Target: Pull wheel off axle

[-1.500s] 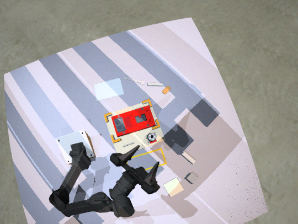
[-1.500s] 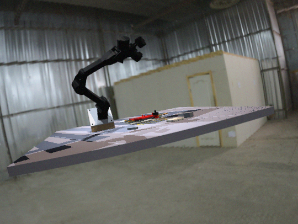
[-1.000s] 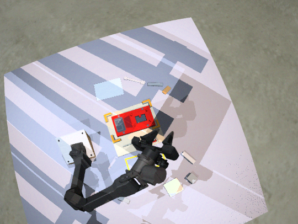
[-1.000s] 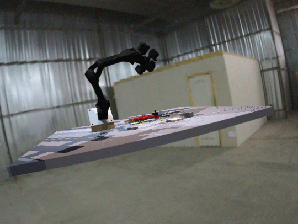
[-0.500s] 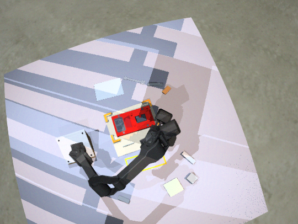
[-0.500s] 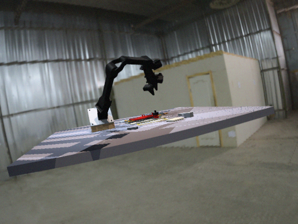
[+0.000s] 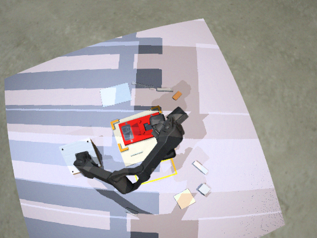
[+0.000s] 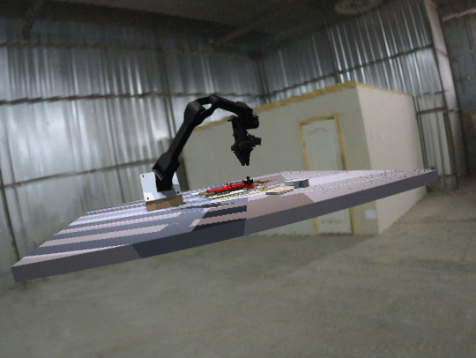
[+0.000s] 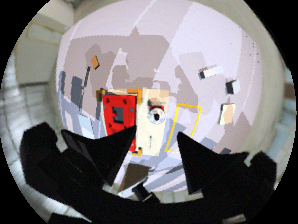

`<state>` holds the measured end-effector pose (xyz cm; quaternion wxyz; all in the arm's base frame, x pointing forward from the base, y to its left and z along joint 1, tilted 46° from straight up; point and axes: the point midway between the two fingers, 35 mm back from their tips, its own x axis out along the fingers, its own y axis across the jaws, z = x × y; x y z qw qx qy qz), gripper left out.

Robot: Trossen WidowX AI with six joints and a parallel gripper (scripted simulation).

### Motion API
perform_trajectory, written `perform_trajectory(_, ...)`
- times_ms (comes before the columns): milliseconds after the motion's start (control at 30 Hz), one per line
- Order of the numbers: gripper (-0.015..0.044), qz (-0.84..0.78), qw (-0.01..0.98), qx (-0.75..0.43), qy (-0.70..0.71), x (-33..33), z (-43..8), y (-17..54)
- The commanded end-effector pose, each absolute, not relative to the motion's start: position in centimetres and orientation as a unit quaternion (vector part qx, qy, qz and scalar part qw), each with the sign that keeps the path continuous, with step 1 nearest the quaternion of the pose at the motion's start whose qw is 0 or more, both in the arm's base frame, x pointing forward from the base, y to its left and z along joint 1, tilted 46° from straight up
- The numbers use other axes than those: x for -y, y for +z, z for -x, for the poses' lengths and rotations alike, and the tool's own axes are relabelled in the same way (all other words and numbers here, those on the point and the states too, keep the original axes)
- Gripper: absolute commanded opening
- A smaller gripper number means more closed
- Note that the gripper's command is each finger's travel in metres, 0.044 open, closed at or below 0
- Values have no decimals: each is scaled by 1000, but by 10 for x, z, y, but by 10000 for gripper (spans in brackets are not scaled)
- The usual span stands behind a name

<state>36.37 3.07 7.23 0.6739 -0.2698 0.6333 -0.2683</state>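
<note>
The wheel (image 9: 151,115), a pale ring with a dark centre, sits on its axle beside the red block (image 7: 135,133) (image 9: 128,136). The arm hides it in the top view; it is a small dark shape (image 8: 249,181) in the exterior view. The axle itself cannot be made out. My gripper (image 8: 245,164) (image 9: 157,131) points down, open and empty, well above the wheel and not touching it. The marked area (image 7: 159,179) (image 9: 190,106) is a yellow outline to the right of the wheel in the wrist view, with no wheel in it.
The cream board (image 7: 129,159) (image 9: 145,137) carries orange corner brackets (image 7: 113,125). An orange block (image 7: 176,95) (image 9: 95,62), a white bar (image 7: 200,167), a grey block (image 7: 203,189) and a cream tile (image 7: 184,199) (image 9: 227,114) lie around. A pale blue sheet (image 7: 115,94) lies beyond the board.
</note>
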Motion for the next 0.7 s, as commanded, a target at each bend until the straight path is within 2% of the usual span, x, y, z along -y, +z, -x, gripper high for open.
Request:
perform_trajectory(0, 300, 283, 669, -634, -265, -30, -366, 74)
perform_trajectory(667, 300, 284, 669, -633, -266, 21, -368, 21)
